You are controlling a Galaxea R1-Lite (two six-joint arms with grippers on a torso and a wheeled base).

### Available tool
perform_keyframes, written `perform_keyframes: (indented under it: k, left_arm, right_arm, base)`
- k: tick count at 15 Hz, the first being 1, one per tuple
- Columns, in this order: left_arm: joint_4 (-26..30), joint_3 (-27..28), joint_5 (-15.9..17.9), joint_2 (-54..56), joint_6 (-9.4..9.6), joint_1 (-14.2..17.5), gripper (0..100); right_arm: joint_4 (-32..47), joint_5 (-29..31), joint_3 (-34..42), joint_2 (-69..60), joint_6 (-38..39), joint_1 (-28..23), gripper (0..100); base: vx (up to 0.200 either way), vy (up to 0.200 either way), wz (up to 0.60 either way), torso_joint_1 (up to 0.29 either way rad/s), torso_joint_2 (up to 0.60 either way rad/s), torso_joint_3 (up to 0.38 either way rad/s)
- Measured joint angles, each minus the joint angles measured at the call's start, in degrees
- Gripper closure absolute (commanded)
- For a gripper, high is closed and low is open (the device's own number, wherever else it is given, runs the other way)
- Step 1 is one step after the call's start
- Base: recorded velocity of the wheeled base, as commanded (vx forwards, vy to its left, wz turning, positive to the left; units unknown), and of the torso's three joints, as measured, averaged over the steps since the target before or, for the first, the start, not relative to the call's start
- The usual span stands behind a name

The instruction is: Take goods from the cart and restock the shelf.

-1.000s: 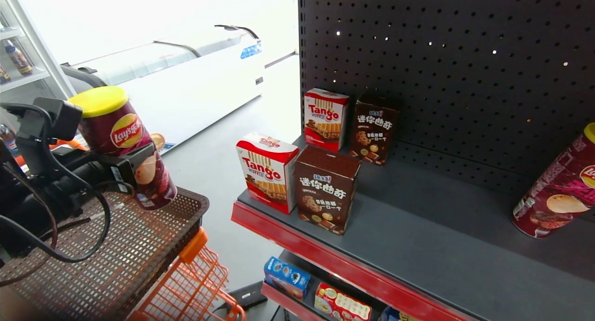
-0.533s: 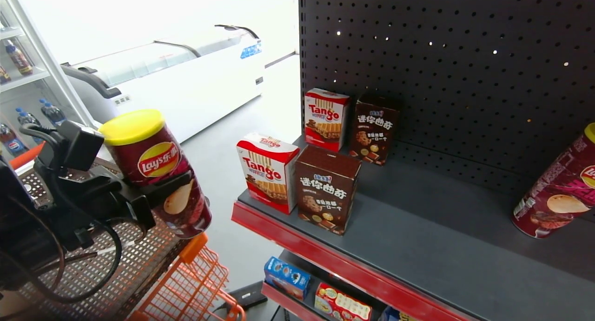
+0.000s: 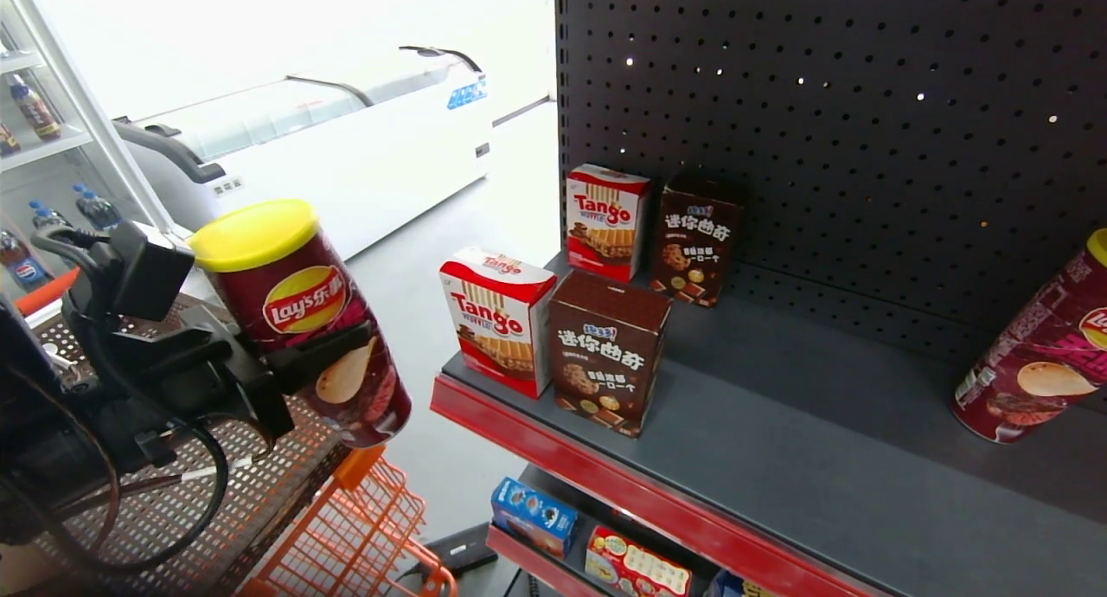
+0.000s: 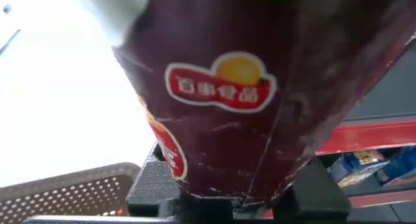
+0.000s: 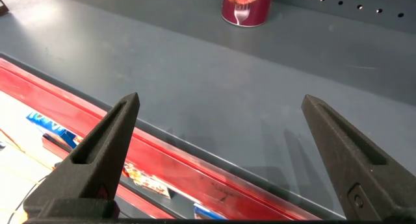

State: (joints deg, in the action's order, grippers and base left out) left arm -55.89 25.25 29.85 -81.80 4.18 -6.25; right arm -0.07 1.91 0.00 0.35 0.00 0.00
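Note:
My left gripper (image 3: 290,363) is shut on a dark red chip can (image 3: 303,320) with a yellow lid, held tilted above the brown perforated cart basket (image 3: 173,493), left of the shelf. The same chip can (image 4: 260,94) looms close in the left wrist view, clamped between my fingers (image 4: 156,185). On the grey shelf board (image 3: 778,441) another dark red chip can (image 3: 1038,355) stands at the right; it also shows as a chip can (image 5: 246,6) in the right wrist view. My right gripper (image 5: 221,159) hangs open over the shelf's red front edge (image 5: 195,165), holding nothing.
Two red-and-white wafer boxes (image 3: 500,318) (image 3: 605,221) and two brown cookie boxes (image 3: 610,350) (image 3: 696,238) stand at the shelf's left end. A black pegboard (image 3: 822,130) backs the shelf. Lower shelves hold small packs (image 3: 534,515). A white freezer (image 3: 346,147) stands behind the orange cart frame (image 3: 355,528).
My left gripper has carried the chip can rightward toward the shelf. The shelf goods have not moved.

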Motion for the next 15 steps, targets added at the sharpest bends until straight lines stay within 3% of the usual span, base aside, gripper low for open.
perform_keyframes:
  k: [5, 8, 15]
  left_arm:
    - [0.3, 0.3, 2.2, 0.6, 0.09, -3.3, 100]
    - [1.0, 0.1, 8.5, 2.1, 0.02, -3.6, 100]
    - [1.4, -4.7, 11.9, 5.1, 0.39, -4.6, 100]
  right_arm:
    - [0.1, 0.0, 0.0, 0.0, 0.0, 0.0, 0]
    - [0.0, 0.0, 0.0, 0.0, 0.1, 0.0, 0]
    - [0.0, 0.0, 0.0, 0.0, 0.0, 0.0, 0]
  base:
    - [0.0, 0.0, 0.0, 0.0, 0.0, 0.0]
    - [0.0, 0.0, 0.0, 0.0, 0.0, 0.0]
    - [0.0, 0.0, 0.0, 0.0, 0.0, 0.0]
